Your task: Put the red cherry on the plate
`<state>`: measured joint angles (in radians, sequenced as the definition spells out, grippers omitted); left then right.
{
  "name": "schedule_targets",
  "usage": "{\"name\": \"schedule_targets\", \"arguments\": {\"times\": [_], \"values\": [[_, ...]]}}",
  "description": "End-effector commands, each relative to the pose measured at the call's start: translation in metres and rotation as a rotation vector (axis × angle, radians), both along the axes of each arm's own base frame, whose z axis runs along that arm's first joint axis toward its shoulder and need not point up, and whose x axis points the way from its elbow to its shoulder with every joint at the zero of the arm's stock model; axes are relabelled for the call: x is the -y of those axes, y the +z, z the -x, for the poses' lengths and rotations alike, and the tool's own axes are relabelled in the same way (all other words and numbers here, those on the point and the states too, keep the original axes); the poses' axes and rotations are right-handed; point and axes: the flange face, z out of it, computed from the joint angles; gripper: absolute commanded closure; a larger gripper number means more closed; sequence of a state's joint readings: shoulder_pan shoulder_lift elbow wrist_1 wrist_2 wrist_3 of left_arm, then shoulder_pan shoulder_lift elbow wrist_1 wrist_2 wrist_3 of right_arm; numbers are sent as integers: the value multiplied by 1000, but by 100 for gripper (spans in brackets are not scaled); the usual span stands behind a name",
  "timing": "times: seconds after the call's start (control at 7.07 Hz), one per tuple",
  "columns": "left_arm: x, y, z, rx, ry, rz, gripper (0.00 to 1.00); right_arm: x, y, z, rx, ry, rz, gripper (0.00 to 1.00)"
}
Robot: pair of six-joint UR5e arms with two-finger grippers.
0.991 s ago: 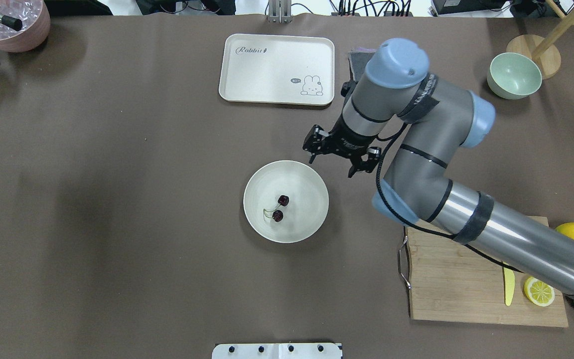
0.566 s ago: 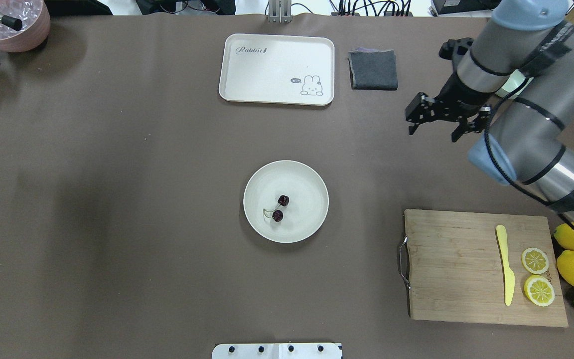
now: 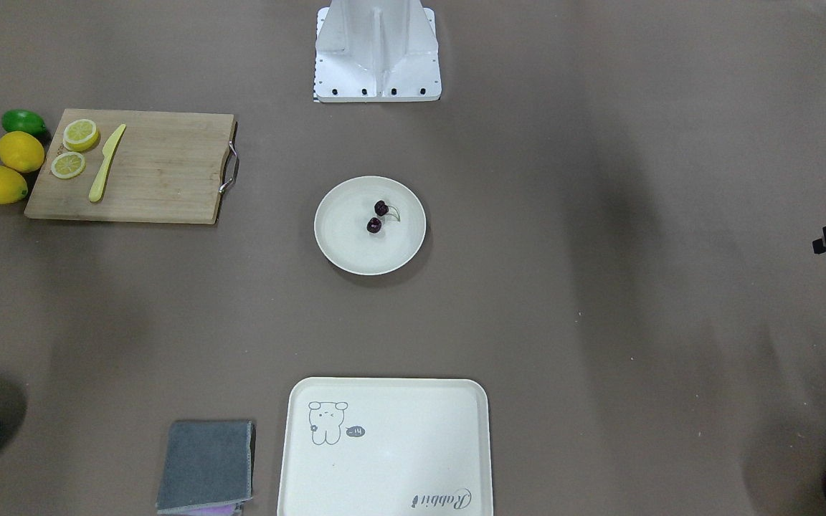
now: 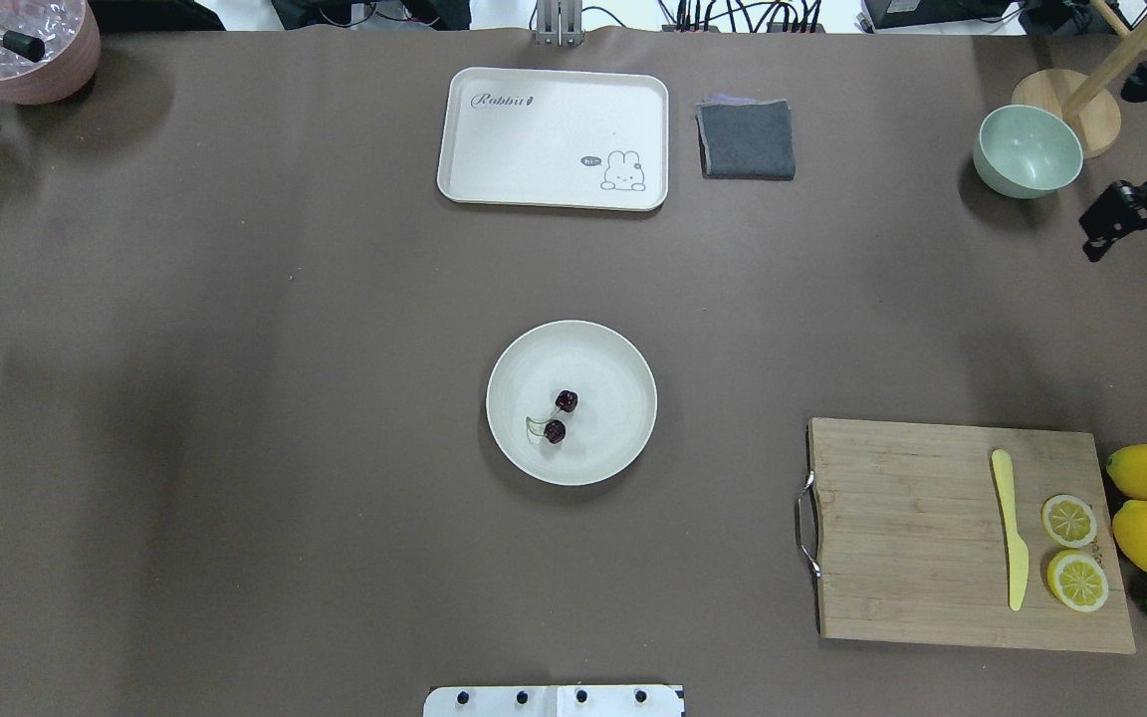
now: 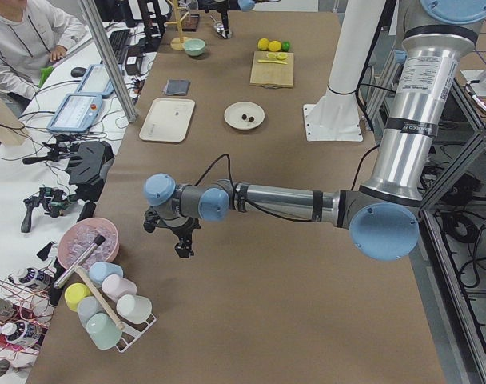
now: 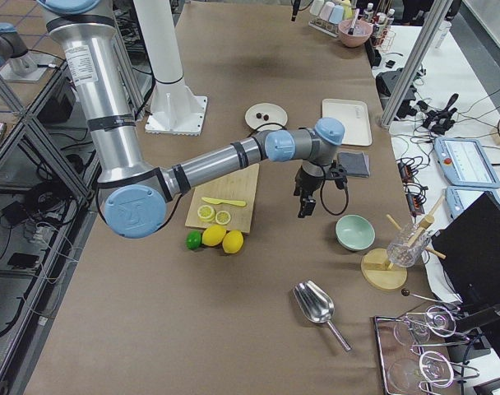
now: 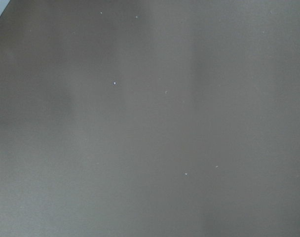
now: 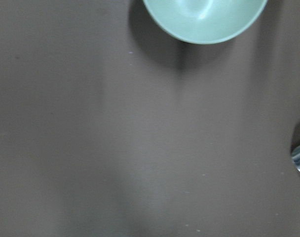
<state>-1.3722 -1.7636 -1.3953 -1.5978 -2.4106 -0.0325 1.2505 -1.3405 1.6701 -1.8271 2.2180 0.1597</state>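
The red cherry, two dark fruits on one pale stem, lies inside the off-white plate at the table's middle; the front view shows the cherry on the plate too. My right gripper hovers at the table's far right beside the green bowl, far from the plate, with nothing in it; one finger shows, spread wide, so it looks open. My left gripper hangs over bare table at the left end, and it is open.
A cream rabbit tray and a grey cloth lie at the back. The green bowl sits back right. A cutting board with a knife, lemon slices, lemons and a lime is front right. A pink bowl stands back left.
My right arm has swung away from the plate's rim to the table's far right edge. The cherry has stayed still on the plate.
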Motion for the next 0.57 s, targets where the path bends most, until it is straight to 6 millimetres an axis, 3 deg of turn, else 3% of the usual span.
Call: {"name": "schedule_targets", "arguments": {"times": [0.0,0.14,0.28,0.42], "values": [[-9,53,44,-5,42,-29,2,4,72,-75,1,-66,-5,0],[-10,61,64,-5,17,-24,2,-1,106,-103,10,-93,8,0],[-15,79,88,-6,14,-20,2,-14,137,-119,15,-94,-8,0],[-17,83,94,-6,10,-19,2,-21,162,-136,35,-63,-8,0]]}}
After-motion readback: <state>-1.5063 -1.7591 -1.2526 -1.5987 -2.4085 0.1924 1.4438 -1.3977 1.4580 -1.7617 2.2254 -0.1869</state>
